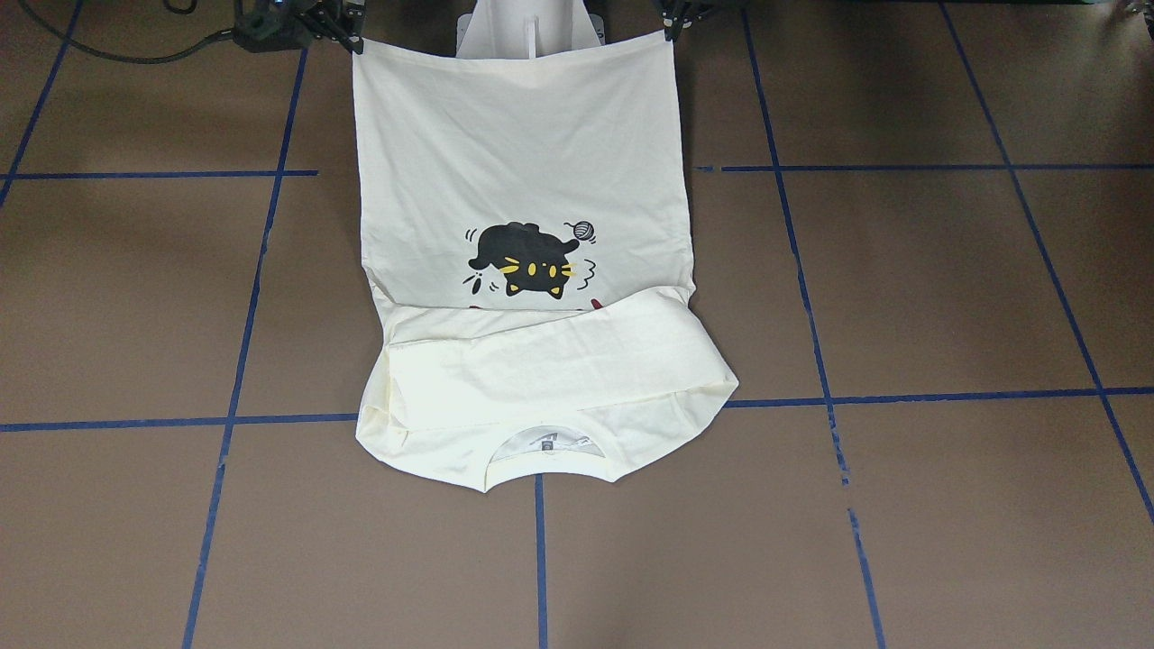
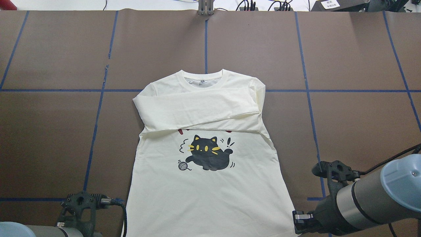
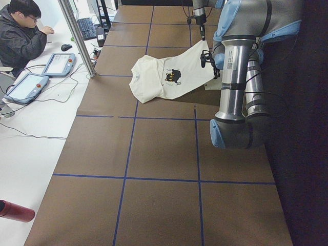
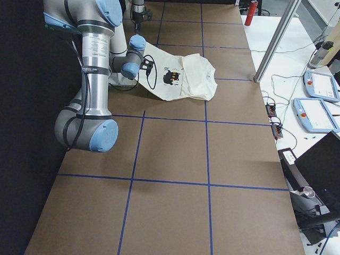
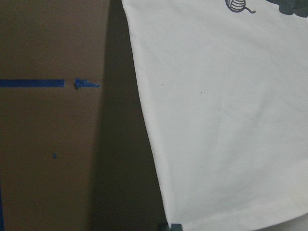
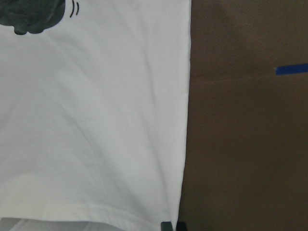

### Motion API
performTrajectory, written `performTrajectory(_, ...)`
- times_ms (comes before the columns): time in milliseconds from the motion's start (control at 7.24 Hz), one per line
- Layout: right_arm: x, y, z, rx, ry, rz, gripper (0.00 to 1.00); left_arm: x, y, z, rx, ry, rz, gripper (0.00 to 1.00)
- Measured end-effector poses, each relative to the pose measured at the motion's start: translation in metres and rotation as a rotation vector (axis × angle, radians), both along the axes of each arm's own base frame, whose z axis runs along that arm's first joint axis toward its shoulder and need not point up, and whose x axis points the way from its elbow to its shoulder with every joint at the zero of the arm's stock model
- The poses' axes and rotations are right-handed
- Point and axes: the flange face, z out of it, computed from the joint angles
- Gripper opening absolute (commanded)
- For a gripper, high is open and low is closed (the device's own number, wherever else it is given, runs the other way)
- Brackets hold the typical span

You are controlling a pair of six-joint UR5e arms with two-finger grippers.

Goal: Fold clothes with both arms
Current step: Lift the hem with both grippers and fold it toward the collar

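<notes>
Two hem (image 1: 424, 63) corners pinched, one in your left fingers (image 5: 176, 227), one in your right fingers (image 6: 166, 225), so the shirt (image 1: 523, 135) slopes up taut off the surface (image 1: 902, 297) at the robot end while collar (image 1: 545, 455) and crossed sleeves (image 1: 559, 347) lie flat, ready, I'd say, for folding hem to collar.

Open tabletop (image 2: 49, 138) beside T-shirt (image 2: 204, 191) (both sides)

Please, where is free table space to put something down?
Bare table lies on both sides of the T-shirt and beyond its collar. Crowded only at the robot's edge, where the left arm and right arm hold the hem.
</notes>
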Motion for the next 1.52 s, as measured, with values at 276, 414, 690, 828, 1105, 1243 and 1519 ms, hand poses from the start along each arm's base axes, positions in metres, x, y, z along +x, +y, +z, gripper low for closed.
performTrajectory(276,-0.004,-0.038,-0.008,0.025,-0.025,0.080,0.00,-0.007,-0.023,-0.002,-0.004,0.007,-0.045,0.00)
performTrajectory(414,-0.003,-0.067,-0.010,0.051,-0.035,0.126,0.00,-0.013,-0.042,-0.002,0.017,0.007,-0.079,0.00)
performTrajectory(690,0.005,-0.128,0.002,0.110,-0.021,0.197,0.00,-0.031,-0.096,0.006,0.063,-0.012,-0.135,0.00)
performTrajectory(828,0.007,-0.160,0.003,0.125,-0.014,0.239,0.00,-0.039,-0.129,0.010,0.067,-0.022,-0.163,0.00)
performTrajectory(1105,0.008,-0.219,0.002,0.127,0.004,0.325,0.00,-0.039,-0.195,0.011,0.065,-0.041,-0.255,0.00)
performTrajectory(1243,0.004,-0.245,-0.002,0.127,0.010,0.355,0.00,-0.035,-0.232,0.008,0.059,-0.054,-0.310,0.00)
performTrajectory(1519,-0.009,-0.289,-0.003,0.118,0.036,0.395,0.00,-0.034,-0.305,0.016,0.074,-0.112,-0.383,0.00)
